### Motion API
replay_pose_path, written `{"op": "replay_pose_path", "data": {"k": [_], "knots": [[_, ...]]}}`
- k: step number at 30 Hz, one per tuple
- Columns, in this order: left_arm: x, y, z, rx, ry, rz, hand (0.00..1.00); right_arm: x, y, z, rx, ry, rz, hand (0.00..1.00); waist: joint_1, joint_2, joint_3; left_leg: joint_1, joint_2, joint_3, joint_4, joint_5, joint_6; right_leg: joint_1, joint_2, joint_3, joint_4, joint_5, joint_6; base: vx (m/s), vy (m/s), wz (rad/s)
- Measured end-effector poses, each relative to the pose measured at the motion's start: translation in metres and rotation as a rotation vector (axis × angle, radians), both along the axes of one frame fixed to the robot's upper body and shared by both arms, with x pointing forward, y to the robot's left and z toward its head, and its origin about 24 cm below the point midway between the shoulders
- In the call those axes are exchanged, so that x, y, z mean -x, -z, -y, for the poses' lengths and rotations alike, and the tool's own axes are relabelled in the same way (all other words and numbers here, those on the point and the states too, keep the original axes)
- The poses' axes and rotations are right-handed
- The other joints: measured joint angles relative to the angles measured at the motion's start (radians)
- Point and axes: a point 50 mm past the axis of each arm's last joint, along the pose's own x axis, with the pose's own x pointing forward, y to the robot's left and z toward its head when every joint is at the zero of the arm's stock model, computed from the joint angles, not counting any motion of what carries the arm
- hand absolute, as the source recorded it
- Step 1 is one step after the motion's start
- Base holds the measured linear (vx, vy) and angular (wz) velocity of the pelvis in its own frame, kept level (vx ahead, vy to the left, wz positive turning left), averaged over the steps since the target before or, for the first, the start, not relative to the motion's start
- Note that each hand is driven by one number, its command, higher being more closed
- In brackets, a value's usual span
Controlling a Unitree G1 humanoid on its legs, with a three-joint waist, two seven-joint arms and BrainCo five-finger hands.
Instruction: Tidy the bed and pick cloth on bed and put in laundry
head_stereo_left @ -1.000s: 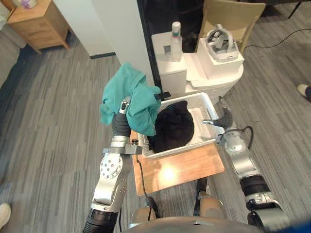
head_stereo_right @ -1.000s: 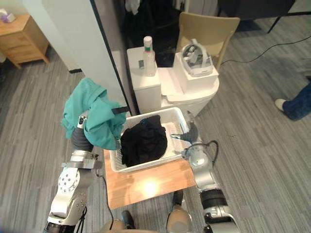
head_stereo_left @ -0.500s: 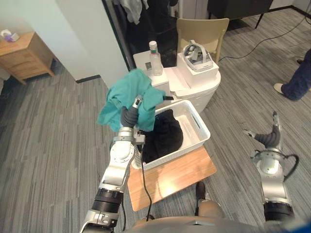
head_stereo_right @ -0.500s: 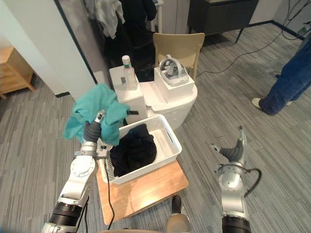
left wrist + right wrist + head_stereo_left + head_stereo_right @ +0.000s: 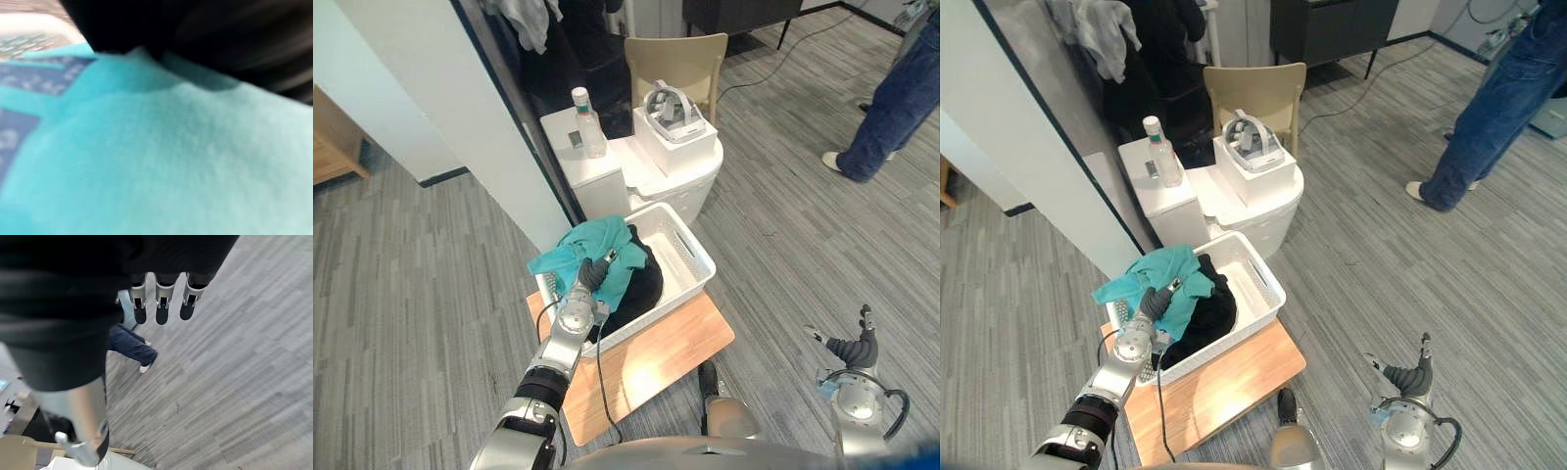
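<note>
1. The teal cloth [image 5: 592, 245] lies in the left end of the white basket [image 5: 700, 259], on top of the black cloth [image 5: 641, 289], with one edge over the left rim.
2. Your left hand [image 5: 589, 279] sits in the basket, nearest the cloth. Its fingers are buried in the cloth, so you cannot tell their grip.
3. Your right hand [image 5: 855, 348] hangs well apart at the near right over the floor, fingers [image 5: 161, 313] straight and holding nothing.
4. The cloth lies far of and over the left hand, so the withdrawal probably runs near-left.

Left arm extends forward, left hand [image 5: 589, 277] at its end. Right arm hangs low, well right of it; right hand [image 5: 854, 350] points upward, fingers [image 5: 161, 313] straight, thumb spread apart.
</note>
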Motion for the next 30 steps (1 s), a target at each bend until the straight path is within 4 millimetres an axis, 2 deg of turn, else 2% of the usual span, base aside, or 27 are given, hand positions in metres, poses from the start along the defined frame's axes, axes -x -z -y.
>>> {"op": "replay_pose_path", "data": {"k": [4, 12, 20, 25, 30], "knots": [[-0.001, 0.013, -0.006, -0.080, -0.038, -0.074, 0.00, 0.001, 0.001, -0.006, -0.013, -0.025, 0.014, 0.00, -0.014, 0.000, 0.009, -0.024, -0.004, 0.014, 0.002, -0.001, -0.001, -0.039, 0.003, 0.023, 0.005, 0.008, 0.000, -0.01, -0.030, -0.15], [-0.004, 0.013, -0.014, -0.116, -0.115, -0.084, 0.00, 0.000, 0.011, -0.019, -0.067, -0.052, 0.004, 0.00, -0.018, 0.016, 0.055, -0.028, -0.003, 0.032, -0.001, -0.002, -0.002, -0.052, 0.006, 0.027, 0.000, 0.009, -0.001, -0.01, -0.014, -0.03], [-0.007, 0.010, -0.020, -0.110, -0.151, -0.067, 0.00, -0.007, 0.012, -0.021, -0.075, -0.058, 0.014, 0.00, -0.014, 0.029, 0.068, -0.013, 0.000, 0.007, -0.003, -0.002, -0.002, -0.024, 0.002, -0.003, -0.001, 0.000, -0.003, -0.01, -0.010, 0.08], [-0.017, -0.007, -0.032, -0.126, -0.141, -0.021, 0.00, -0.007, 0.011, -0.019, -0.071, -0.056, 0.016, 0.00, -0.006, 0.029, 0.068, -0.017, 0.002, -0.015, 0.000, -0.001, -0.001, -0.013, -0.003, -0.022, -0.001, -0.002, -0.004, -0.02, -0.022, 0.11], [-0.031, -0.036, -0.026, -0.171, -0.063, 0.088, 0.00, -0.006, 0.010, -0.016, -0.067, -0.058, 0.013, 0.00, 0.013, 0.029, 0.068, -0.017, -0.002, -0.050, 0.001, 0.001, 0.002, 0.009, -0.015, -0.052, 0.000, -0.002, -0.004, -0.01, -0.007, 0.20]]}}
